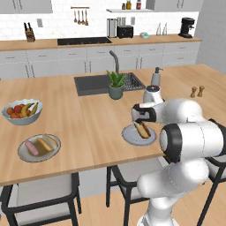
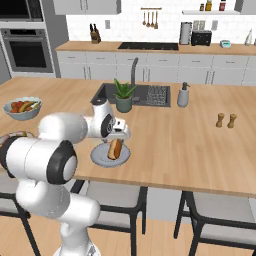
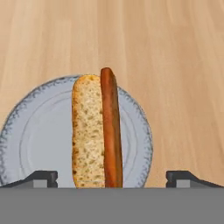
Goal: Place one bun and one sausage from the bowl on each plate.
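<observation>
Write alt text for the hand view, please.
A speckled tan bun and a reddish-brown sausage lie side by side, touching, on a round grey plate on a light wooden counter, with the open gripper above them.

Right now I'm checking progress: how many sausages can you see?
2. One sausage lies beside a bun on the plate under the pincer; the other sausage is in the dish near the fruit bowl.

Even, bright, flat light with no glare. No shadow shows under the plate (image 3: 135, 131) on the counter (image 3: 175, 52). Both base views look slightly soft; the hand view is sharper.
</observation>
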